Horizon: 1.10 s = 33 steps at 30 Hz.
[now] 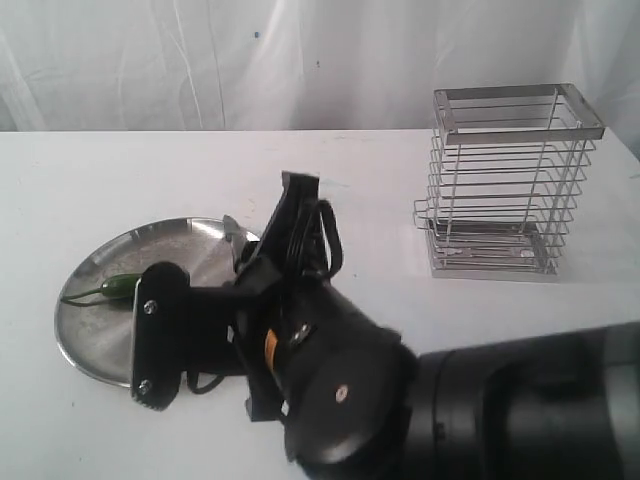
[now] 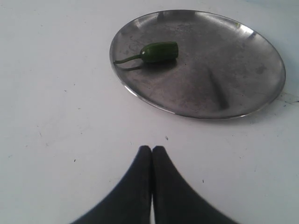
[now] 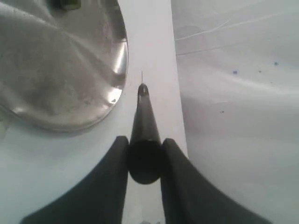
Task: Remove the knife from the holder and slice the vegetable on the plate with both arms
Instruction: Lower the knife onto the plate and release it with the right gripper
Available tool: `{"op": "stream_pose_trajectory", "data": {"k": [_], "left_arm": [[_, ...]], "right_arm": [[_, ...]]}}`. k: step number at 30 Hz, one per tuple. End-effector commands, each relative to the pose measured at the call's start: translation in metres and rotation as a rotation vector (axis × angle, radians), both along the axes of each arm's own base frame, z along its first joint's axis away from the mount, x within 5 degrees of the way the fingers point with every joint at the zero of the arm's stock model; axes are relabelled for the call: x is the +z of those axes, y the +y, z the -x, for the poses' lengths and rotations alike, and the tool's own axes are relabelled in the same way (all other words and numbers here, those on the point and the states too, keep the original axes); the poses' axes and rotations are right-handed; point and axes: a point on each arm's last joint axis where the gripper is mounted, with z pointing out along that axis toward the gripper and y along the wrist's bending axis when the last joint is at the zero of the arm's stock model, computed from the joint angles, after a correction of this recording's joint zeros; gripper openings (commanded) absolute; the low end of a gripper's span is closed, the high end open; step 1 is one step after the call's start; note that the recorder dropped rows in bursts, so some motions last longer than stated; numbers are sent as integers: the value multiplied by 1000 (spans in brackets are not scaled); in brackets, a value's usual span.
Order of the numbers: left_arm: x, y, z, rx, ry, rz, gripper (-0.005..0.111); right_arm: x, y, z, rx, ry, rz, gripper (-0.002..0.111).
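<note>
The right tool [image 3: 145, 141] pinches the black knife [image 3: 144, 116] by its handle, blade pointing forward beside the steel plate's [image 3: 56, 93] rim, while the left tool [image 2: 152, 150], pressed together above the table [image 2: 56, 140], faces that plate holding the green pepper [image 2: 161, 51].

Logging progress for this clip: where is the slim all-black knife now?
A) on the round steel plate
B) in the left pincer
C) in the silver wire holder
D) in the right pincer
D: the right wrist view shows the slim all-black knife clamped in the right pincer; the silver wire holder shows no knife.
</note>
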Motion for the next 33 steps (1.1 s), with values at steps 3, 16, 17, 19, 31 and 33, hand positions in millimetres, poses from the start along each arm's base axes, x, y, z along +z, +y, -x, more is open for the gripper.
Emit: {"op": "stream_pose_trajectory", "data": {"k": [3, 16, 17, 19, 31, 33], "left_arm": [[-1, -1, 0, -6, 1, 9, 0], [-1, -1, 0, -6, 1, 9, 0], [-1, -1, 0, -6, 1, 9, 0], [-1, -1, 0, -6, 1, 9, 0], [-1, -1, 0, -6, 1, 9, 0], [-1, -1, 0, -6, 1, 9, 0]], "right_arm": [[-34, 15, 25, 16, 32, -38, 0], [-83, 23, 25, -57, -14, 91, 0], [-87, 24, 27, -42, 7, 99, 0], [-92, 27, 30, 0, 62, 104, 0], [-98, 29, 35, 27, 139, 101, 45], [-98, 28, 34, 7, 149, 96, 53]]}}
